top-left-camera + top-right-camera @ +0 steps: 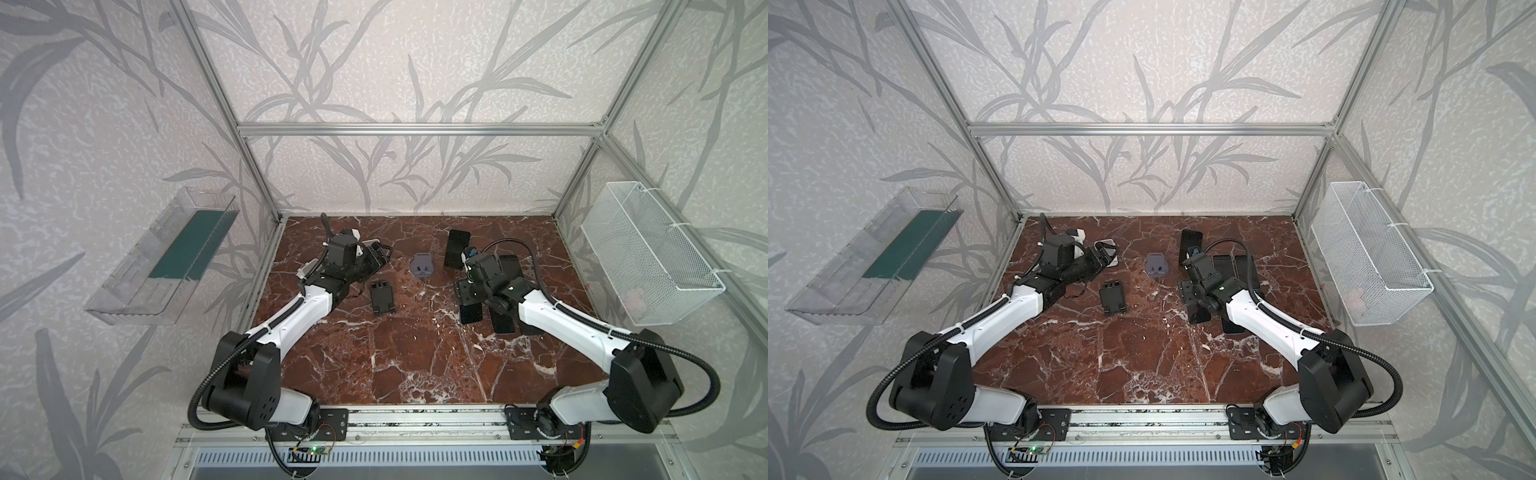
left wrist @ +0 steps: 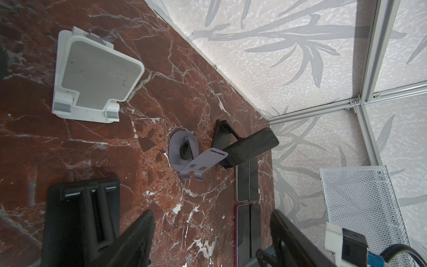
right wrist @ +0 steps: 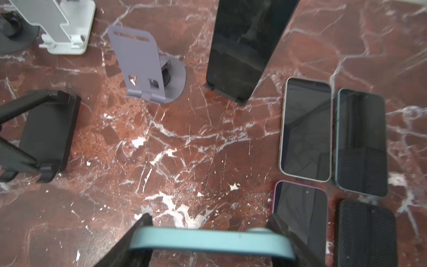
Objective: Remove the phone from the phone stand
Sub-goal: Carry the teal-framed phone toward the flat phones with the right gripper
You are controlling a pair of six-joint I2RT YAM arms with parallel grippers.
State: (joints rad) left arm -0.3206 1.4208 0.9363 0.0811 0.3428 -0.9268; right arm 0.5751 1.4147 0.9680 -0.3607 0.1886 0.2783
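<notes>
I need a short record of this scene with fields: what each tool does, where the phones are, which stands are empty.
right tool: shut on light-blue phone
left tool: open, holds nothing
phone on stand: dark phone leans on black stand
flat phones: four, lying on table
empty stands: white stand, grey stand, other black stand

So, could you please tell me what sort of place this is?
Most likely a robot test cell, not a home: an aluminium frame with wallpapered panels encloses a marble-look tabletop, with phones and phone stands laid out.
</notes>
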